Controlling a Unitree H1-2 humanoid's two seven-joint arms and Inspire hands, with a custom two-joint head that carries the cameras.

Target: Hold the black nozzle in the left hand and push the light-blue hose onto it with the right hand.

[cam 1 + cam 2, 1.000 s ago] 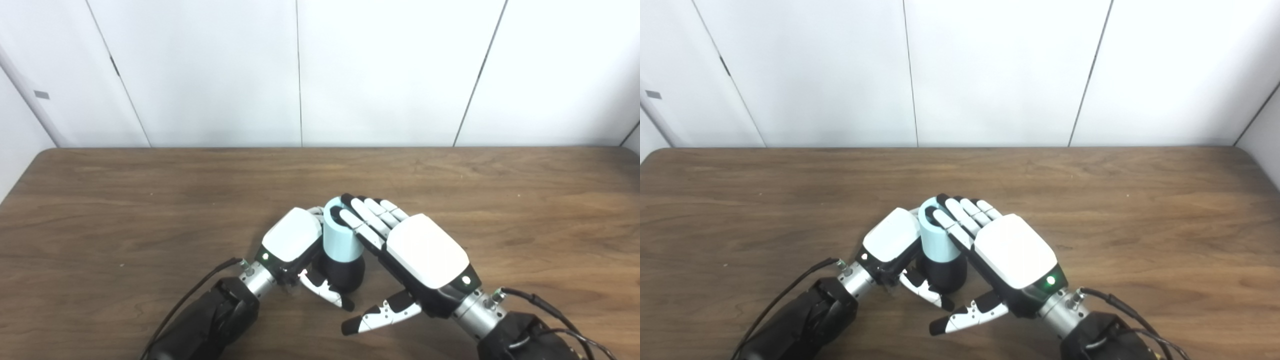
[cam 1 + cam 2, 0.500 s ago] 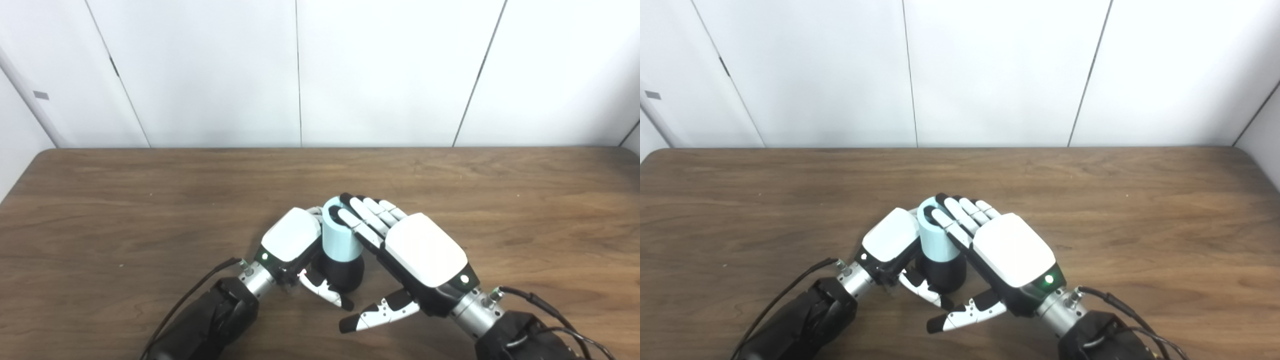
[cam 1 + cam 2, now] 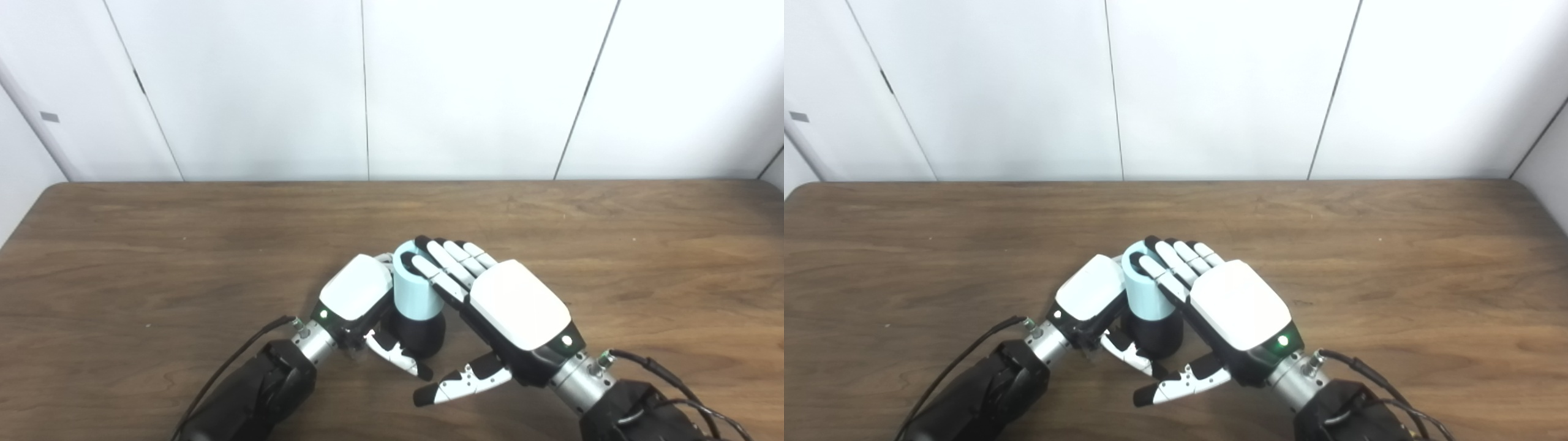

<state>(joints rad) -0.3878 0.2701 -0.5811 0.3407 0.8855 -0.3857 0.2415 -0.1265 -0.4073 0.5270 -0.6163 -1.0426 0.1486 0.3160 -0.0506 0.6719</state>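
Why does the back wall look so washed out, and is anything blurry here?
Left eye view: the white wall glares bright, and the table edges curve slightly. Right eye view: the light-blue hose and right hand look soft but readable, with faint shadows under them.

Each hand, left hand (image 3: pixel 356 295) and right hand (image 3: pixel 519 304), has a glossy white back shell, white-and-black fingers, a green light, a silver wrist, black forearm and cables.

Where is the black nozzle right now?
Near table centre, the black nozzle stands under the light-blue hose, between left robot hand and right robot hand.
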